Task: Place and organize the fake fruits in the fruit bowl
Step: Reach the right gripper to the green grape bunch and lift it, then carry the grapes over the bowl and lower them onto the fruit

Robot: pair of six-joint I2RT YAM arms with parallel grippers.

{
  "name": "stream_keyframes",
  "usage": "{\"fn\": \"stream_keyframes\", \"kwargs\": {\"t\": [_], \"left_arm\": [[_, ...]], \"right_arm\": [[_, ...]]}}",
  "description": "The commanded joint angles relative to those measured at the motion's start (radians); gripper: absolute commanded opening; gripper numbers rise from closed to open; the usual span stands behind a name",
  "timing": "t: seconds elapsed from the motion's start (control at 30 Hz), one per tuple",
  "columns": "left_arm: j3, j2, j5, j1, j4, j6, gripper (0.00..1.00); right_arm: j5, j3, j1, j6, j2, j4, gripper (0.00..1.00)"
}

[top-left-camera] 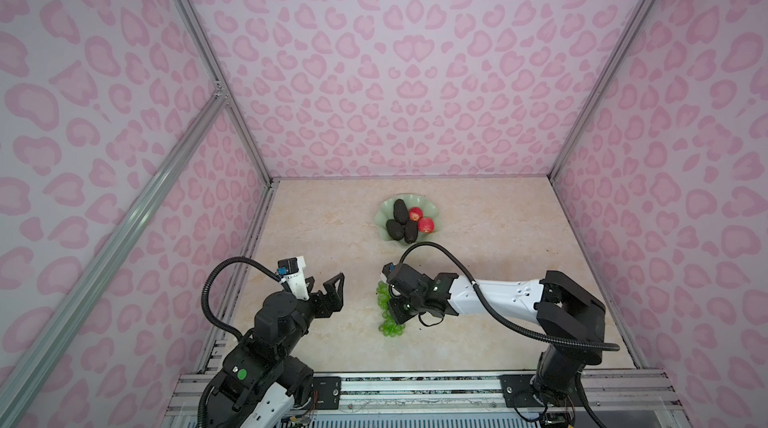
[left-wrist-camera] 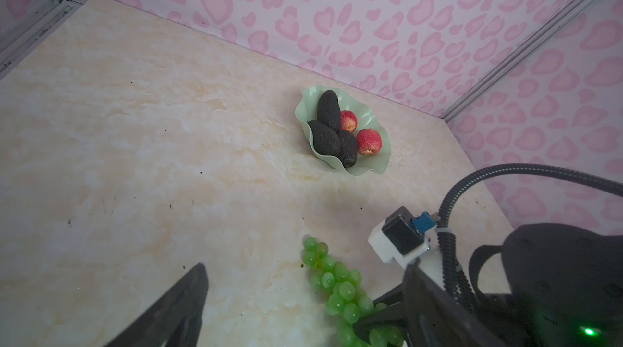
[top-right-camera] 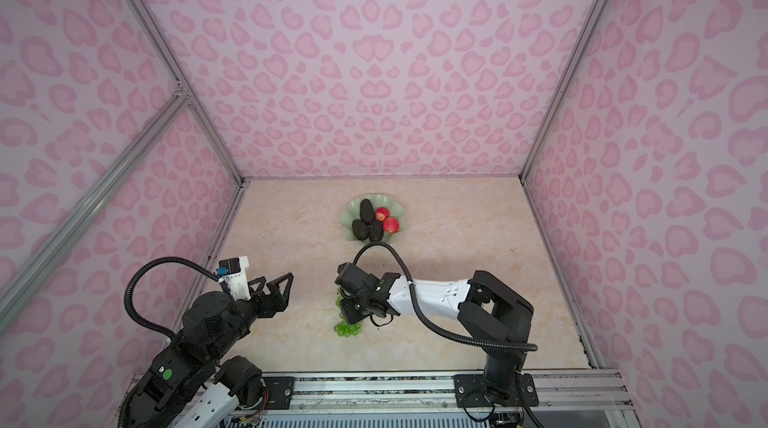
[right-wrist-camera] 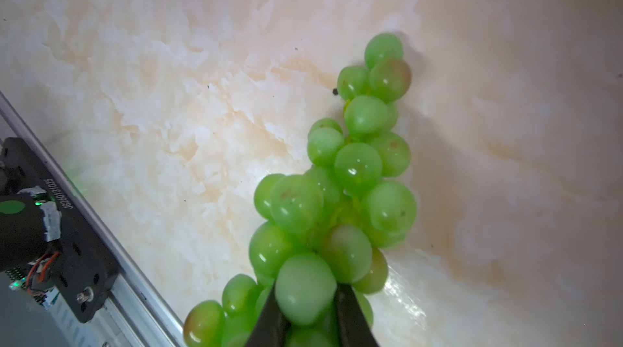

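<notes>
The pale green fruit bowl [top-left-camera: 384, 210] [left-wrist-camera: 374, 159] stands at the back of the table. In it lie three dark avocados [top-left-camera: 400, 211] [left-wrist-camera: 328, 115] and two red apples [top-left-camera: 426, 225] [left-wrist-camera: 369, 141]. A long bunch of green grapes [top-left-camera: 389, 328] [top-right-camera: 347, 328] [left-wrist-camera: 340, 289] [right-wrist-camera: 357, 166] lies on the marble table in front of the bowl. My right gripper [top-left-camera: 392, 306] [right-wrist-camera: 305, 294] reaches down onto the bunch's middle, its jaws shut on the grapes. My left gripper [top-left-camera: 326, 280] [top-right-camera: 275, 279] hovers open and empty, to the left of the grapes.
Pink patterned walls with aluminium posts [top-left-camera: 561, 164] enclose the table on three sides. A metal rail [top-left-camera: 415, 388] carrying both arm bases runs along the front edge. The right arm's black cable [top-left-camera: 432, 245] arches just in front of the bowl.
</notes>
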Motion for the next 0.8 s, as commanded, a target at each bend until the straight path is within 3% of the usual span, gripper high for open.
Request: {"fn": "stream_keyframes", "kwargs": {"t": [0.0,0.17,0.47,0.77], "left_arm": [[0.004,0.016,0.015,0.001,0.039,-0.007,0.91],[-0.006,0.031,0.009,0.001,0.059,0.000,0.91],[0.004,0.061,0.025,0.001,0.071,0.001,0.91],[-0.004,0.026,0.010,0.001,0.057,-0.007,0.91]], "right_arm": [[0.047,0.022,-0.008,-0.015,-0.050,-0.018,0.17],[0.093,0.090,-0.056,-0.069,-0.141,-0.083,0.17],[0.127,0.230,-0.236,-0.185,-0.194,-0.083,0.16],[0.135,0.436,-0.404,-0.283,0.004,-0.039,0.18]]}}
